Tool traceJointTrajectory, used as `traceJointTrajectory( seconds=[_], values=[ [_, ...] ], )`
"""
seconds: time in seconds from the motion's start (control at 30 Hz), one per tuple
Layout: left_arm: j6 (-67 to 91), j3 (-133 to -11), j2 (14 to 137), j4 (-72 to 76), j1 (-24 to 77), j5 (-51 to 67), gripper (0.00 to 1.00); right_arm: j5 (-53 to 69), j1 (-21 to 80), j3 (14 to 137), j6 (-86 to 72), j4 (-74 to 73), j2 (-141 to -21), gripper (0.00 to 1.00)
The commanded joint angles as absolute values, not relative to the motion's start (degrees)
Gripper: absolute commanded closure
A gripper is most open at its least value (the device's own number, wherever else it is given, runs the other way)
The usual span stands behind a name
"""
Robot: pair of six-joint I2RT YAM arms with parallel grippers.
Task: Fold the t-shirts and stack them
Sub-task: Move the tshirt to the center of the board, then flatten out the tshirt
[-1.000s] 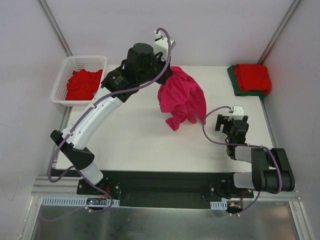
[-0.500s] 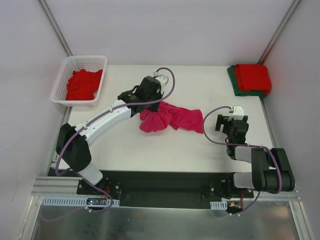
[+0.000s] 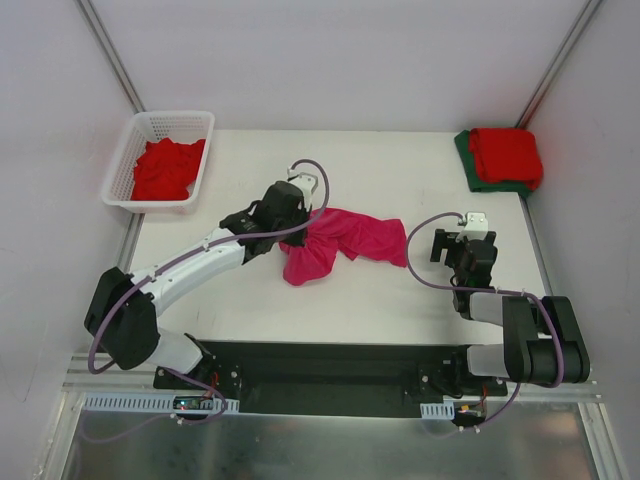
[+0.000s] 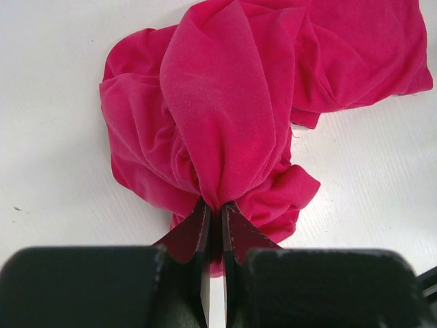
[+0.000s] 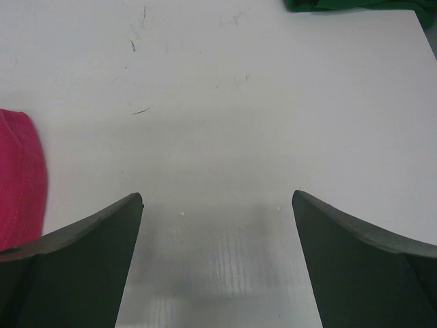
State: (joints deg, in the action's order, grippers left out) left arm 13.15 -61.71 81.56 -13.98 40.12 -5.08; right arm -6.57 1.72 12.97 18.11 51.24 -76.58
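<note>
Meanwhile, left fingers (image 4: 190, 236) dragged the pink t-shirt (image 3: 345, 238) nearer.

We count one magenta-pink t-shirt (image 3: 350, 238), one folded red t-shirt (image 3: 506, 152) and one dark green t-shirt (image 3: 463, 150). There is one white lattice basket (image 3: 172, 120) holding one red heap (image 3: 165, 168); how many shirts it holds we cannot tell. One table (image 3: 400, 300); two arms: left arm (image 3: 200, 262), right arm (image 3: 510, 310).
</note>
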Motion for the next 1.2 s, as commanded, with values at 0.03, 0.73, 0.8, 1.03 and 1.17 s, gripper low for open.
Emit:
traceJointTrajectory(
  seconds=[0.03, 0.73, 0.8, 1.03, 1.17],
  values=[
    [14.59, -58.36, 77.35, -8.62, 40.17, -4.22, 1.00, -5.80, 1.93, 14.50, 18.37, 54.40, -76.20, 0.04],
    [14.24, -56.34, 78.14, -6.94, 40.25, -2.64, 1.00, -25.04, 18.53, 38.38, 13.45, 5.58, -61.61, 0.04],
    [14.24, -55.99, 78.05, -7.03, 40.25, -2.99, 1.00, -24.26, 19.59, 40.25, 10.82, 1.86, -61.96, 0.04],
    [14.50, -55.20, 78.13, -7.03, 40.25, -3.43, 1.00, -22.68, 22.76, 42.36, 6.16, -3.93, -63.36, 0.04],
    [14.24, -55.28, 78.40, -6.94, 40.17, -3.43, 1.00, -18.91, 23.20, 44.12, 2.99, -6.77, -66.61, 0.04]
  ],
)
